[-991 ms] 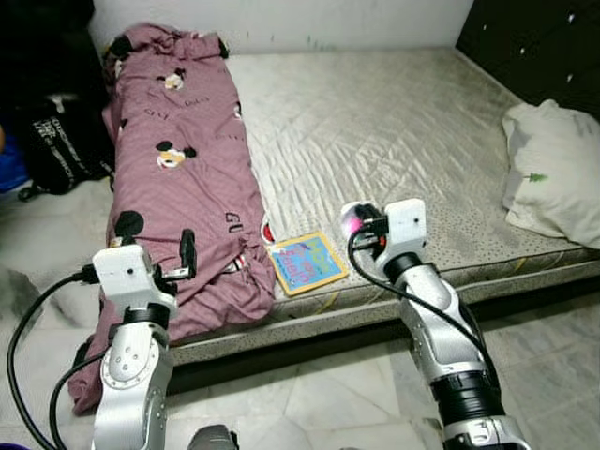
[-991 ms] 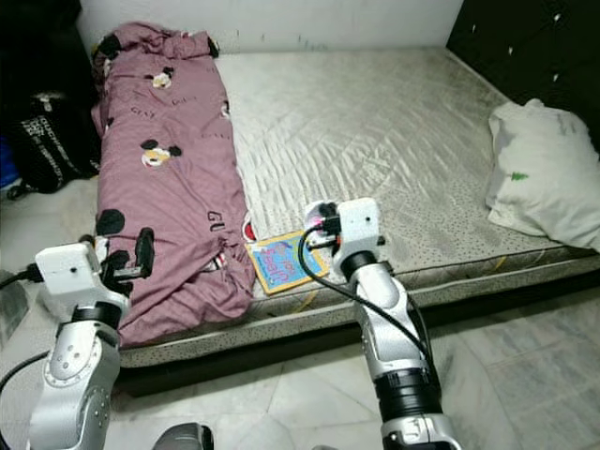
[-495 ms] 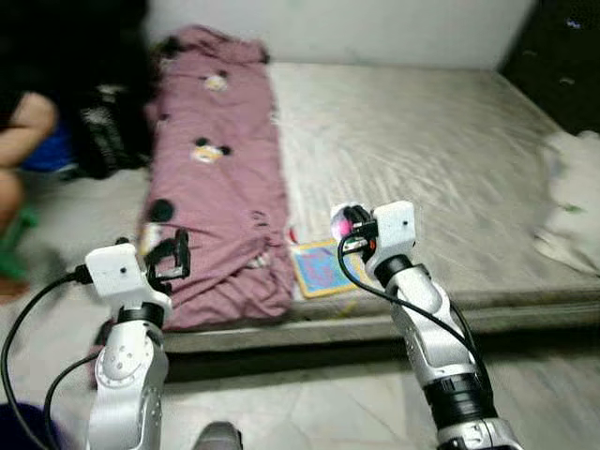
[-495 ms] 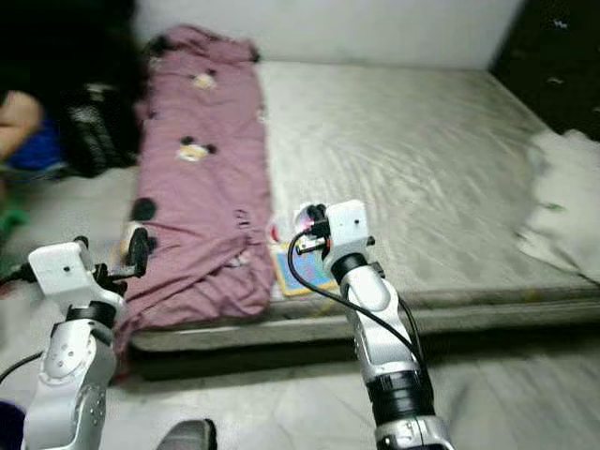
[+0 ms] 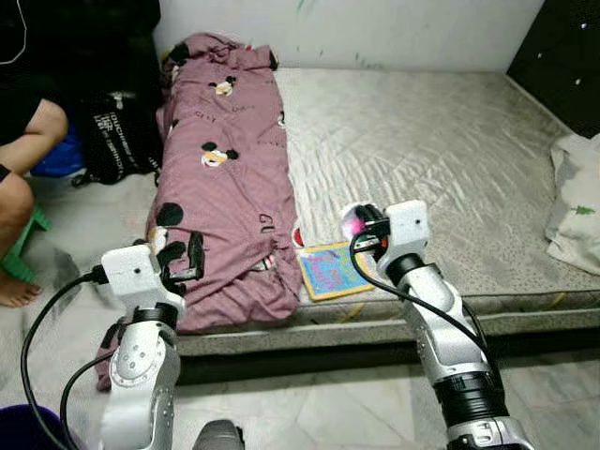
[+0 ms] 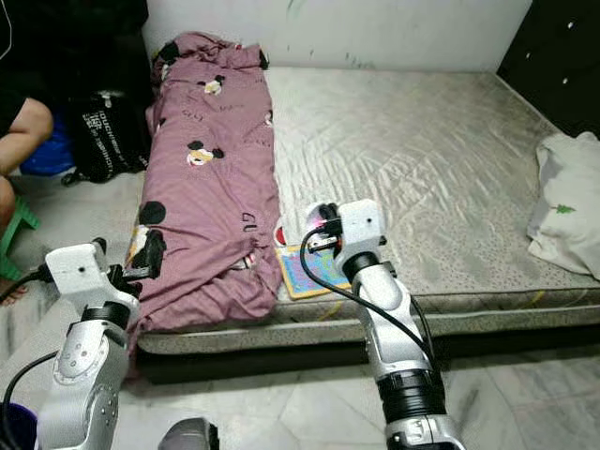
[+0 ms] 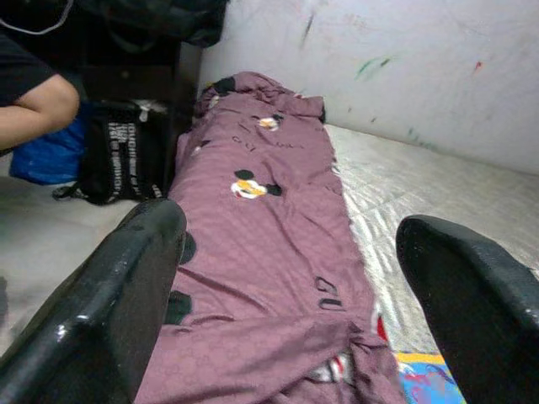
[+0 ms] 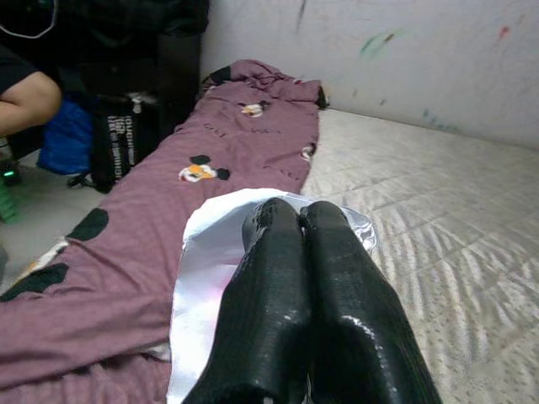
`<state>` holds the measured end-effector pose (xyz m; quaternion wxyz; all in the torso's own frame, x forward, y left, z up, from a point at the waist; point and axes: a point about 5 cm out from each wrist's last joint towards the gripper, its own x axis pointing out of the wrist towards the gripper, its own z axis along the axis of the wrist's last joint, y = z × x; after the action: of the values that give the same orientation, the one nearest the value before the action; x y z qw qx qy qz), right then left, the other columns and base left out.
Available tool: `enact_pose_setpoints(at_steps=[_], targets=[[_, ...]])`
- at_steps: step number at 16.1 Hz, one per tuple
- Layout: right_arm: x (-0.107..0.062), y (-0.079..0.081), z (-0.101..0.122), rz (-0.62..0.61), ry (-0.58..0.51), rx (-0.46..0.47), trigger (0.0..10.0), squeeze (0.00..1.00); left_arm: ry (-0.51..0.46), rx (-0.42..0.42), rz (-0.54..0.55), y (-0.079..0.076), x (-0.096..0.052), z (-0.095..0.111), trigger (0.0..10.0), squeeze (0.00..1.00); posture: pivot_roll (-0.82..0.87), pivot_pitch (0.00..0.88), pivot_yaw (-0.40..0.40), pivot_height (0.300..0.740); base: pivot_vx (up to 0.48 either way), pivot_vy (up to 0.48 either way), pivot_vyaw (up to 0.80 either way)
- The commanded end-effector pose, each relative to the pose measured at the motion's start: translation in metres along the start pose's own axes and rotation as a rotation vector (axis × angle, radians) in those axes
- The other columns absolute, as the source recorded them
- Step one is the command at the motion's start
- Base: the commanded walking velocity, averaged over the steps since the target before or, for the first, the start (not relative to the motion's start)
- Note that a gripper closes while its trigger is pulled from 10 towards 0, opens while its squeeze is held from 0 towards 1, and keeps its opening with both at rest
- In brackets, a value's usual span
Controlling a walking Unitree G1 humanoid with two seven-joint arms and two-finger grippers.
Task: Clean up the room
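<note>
Tidying barely begun: one piece of litter in hand, the bed not yet sorted.

The right gripper (image 8: 307, 278) has its black fingers pressed together on a shiny silver-and-pink foil wrapper (image 8: 206, 252), held up over the front edge of the bare grey quilted mattress (image 5: 422, 141); the left gripper (image 5: 192, 258) stands wide and holds nothing, just before the hanging end of the mauve cartoon-mouse-print blanket (image 5: 225, 178). By my reading the wrapper has yet to reach a bin. Left to do: the colourful square picture book (image 5: 333, 272) lies near the mattress edge beside the blanket, the blanket sprawls lengthwise and spills toward the floor, and a white pillow (image 5: 577, 206) lies at the far right side. A person's leg (image 5: 33, 131) and a black bag (image 5: 117, 141) sit at the left.
</note>
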<state>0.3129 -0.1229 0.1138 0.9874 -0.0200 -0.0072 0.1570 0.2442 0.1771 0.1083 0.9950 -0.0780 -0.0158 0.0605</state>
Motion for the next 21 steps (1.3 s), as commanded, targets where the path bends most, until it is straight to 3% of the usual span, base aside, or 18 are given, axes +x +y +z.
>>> enact_pose_setpoints(at_steps=[1, 6, 11, 21], targets=[[0.0030, 0.0051, 0.0021, 0.022, -0.009, 0.011, 10.0, 0.00, 0.012, 0.003, 0.008, 0.0035, 0.0019, -0.0012, 10.0, 0.00, 0.06, 0.000, -0.074, 0.740, 0.000, 0.480, 0.00], [0.0052, 0.0045, 0.0024, 0.024, -0.011, 0.026, 10.0, 0.00, 0.004, 0.004, 0.007, 0.0032, 0.0035, -0.0003, 10.0, 0.00, 0.06, 0.000, -0.074, 0.740, 0.000, 0.480, 0.00], [0.0068, 0.0068, 0.0040, 0.042, -0.017, -0.007, 10.0, 0.00, -0.001, 0.012, 0.033, 0.0051, 0.0053, 0.0003, 10.0, 0.00, 0.06, 0.000, -0.073, 0.740, 0.000, 0.000, 0.00], [0.0086, 0.0090, 0.0039, 0.059, -0.019, -0.010, 10.0, 0.00, 0.001, -0.005, 0.033, 0.0048, 0.0074, 0.0005, 10.0, 0.00, 0.06, 0.000, -0.071, 0.740, 0.000, 0.000, 0.80]])
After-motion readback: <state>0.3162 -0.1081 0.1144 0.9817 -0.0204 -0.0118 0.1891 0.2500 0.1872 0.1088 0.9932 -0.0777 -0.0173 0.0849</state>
